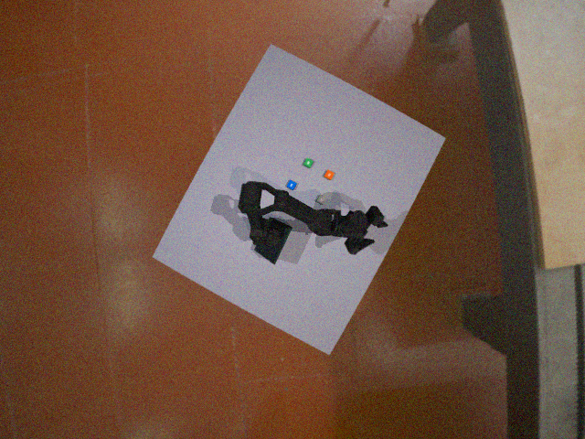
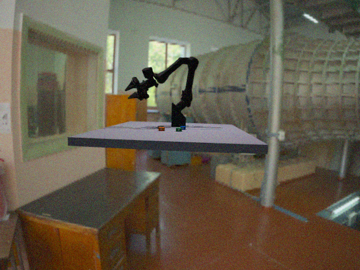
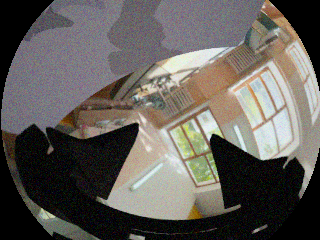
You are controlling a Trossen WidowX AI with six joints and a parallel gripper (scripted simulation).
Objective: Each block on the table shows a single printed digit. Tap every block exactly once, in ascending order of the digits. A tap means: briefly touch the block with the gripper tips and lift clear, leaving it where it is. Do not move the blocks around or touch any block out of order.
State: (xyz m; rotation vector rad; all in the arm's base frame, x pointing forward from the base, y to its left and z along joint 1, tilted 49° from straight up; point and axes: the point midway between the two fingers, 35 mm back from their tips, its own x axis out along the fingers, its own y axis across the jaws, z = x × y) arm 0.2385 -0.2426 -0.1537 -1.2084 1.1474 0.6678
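From the top, the blue block (image 1: pixel 291 185), green block (image 1: pixel 308 163) (image 2: pixel 178 129), orange block (image 1: pixel 329 175) (image 2: pixel 161 128) and grey block (image 1: pixel 321 199) lie apart; read their digits first. The exterior shows the gripper (image 1: pixel 380 233) (image 2: pixel 126 93) (image 3: pixel 176 132) high; descend straight, touch lightly. At the wrist, fingers stand wide apart, empty.

A pale lilac desk (image 1: pixel 358 132) (image 2: pixel 220 138) (image 3: pixel 60 65) bears four small blocks. From above, around their shared middle, green (image 1: pixel 308 163) (image 2: pixel 178 129) sits near twelve o'clock, orange (image 1: pixel 328 175) (image 2: pixel 161 128) at two, a greyish block (image 1: pixel 321 199) at five, blue (image 1: pixel 291 185) (image 2: pixel 183 127) at nine. The arm's base (image 1: pixel 270 252) (image 2: pixel 178 120) stands on it too, toward seven.
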